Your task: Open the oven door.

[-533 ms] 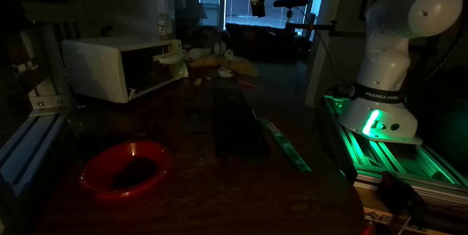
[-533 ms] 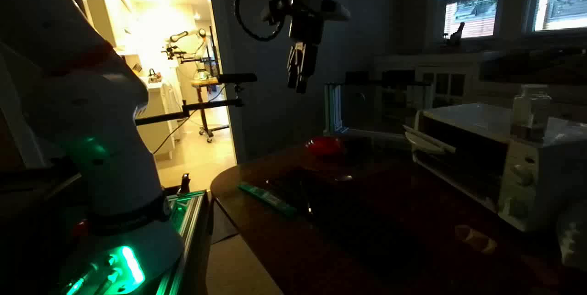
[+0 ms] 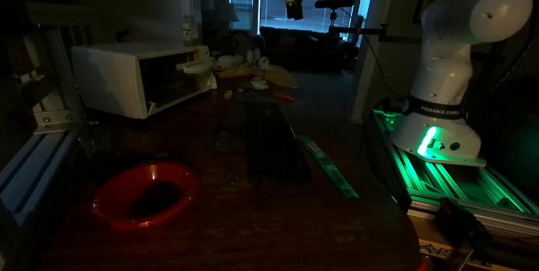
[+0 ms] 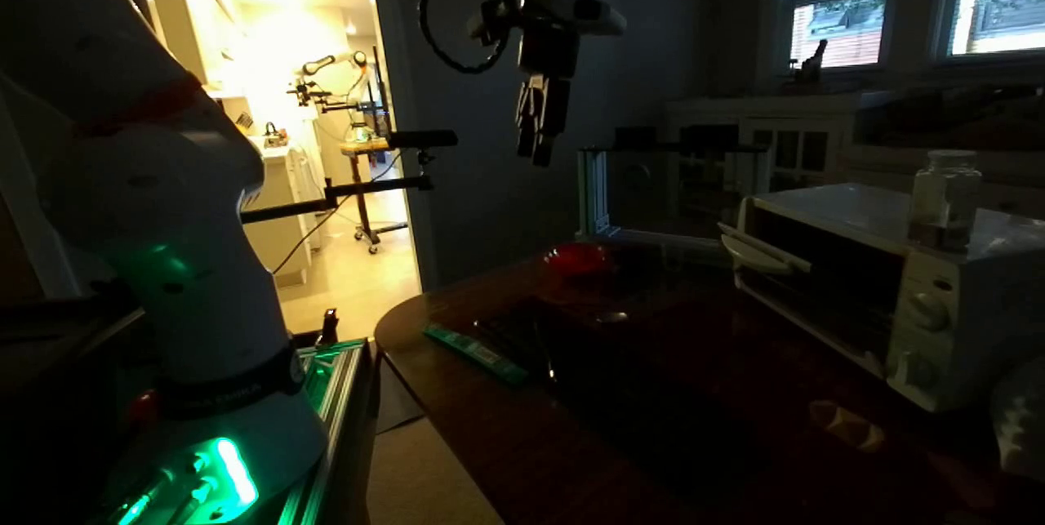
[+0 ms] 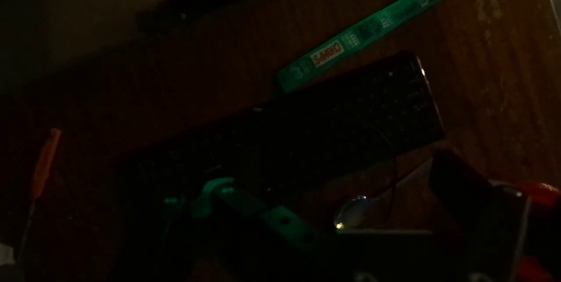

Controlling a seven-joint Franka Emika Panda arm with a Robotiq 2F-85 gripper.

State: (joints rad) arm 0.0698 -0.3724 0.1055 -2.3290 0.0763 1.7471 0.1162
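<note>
One white oven (image 3: pixel 122 78) sits at the back left of the tabletop (image 3: pixel 269 237) in an exterior view. One red bowl (image 3: pixel 132 186) rests nearer the front, apart from the oven. One black keyboard (image 3: pixel 276 144) and one green packet (image 3: pixel 329 167) lie side by side between the robot arm (image 3: pixel 444 68) and the oven.

In an exterior view, a single oven door (image 4: pixel 759 254) is at the oven's dark front, with a pale part poking out; it is too dark to tell how far it leans. Two knobs (image 4: pixel 929 310) are on the oven's face and one jar (image 4: pixel 944 198) stands upright on top. One small pale thing (image 4: pixel 847 424) lies on the tabletop near the oven. The gripper (image 4: pixel 532 154) hangs in the air, pointing down, well apart from the oven.

In the wrist view, the gripper's two fingers (image 5: pixel 462 183) are spread apart, so it is let go. One shiny spoon (image 5: pixel 354 212) lies near the keyboard, and one orange handle (image 5: pixel 46 163) shows at the left.
</note>
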